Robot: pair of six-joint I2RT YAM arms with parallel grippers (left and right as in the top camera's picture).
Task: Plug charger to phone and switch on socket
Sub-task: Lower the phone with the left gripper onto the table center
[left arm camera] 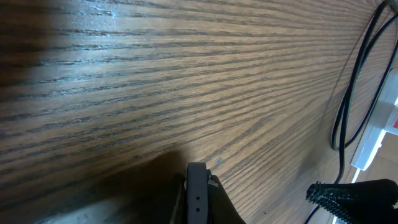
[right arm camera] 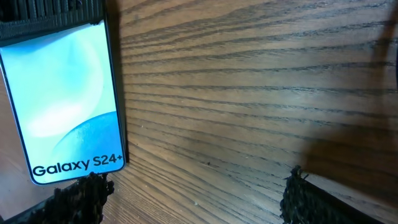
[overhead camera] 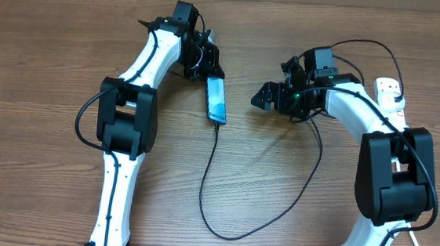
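The phone (overhead camera: 217, 99) is held tilted with its light-blue screen up and reads "Galaxy S24+" in the right wrist view (right arm camera: 62, 99). My left gripper (overhead camera: 207, 65) is shut on the phone's far end. Seen from the left wrist, its thin edge (left arm camera: 197, 190) stands between the fingers. The charger's black cable (overhead camera: 206, 185) runs from the phone's near end in a loop toward the right arm. My right gripper (overhead camera: 265, 95) stands open to the right of the phone, its fingers (right arm camera: 81, 196) holding nothing. The white socket (overhead camera: 391, 93) lies at the far right, partly hidden behind the right arm.
The charger cable loops close to the table's front edge (overhead camera: 231, 235). In the left wrist view, black cables (left arm camera: 351, 93) cross the wood beside the white socket (left arm camera: 379, 134). The right arm's own cables arch above its wrist (overhead camera: 368, 44).
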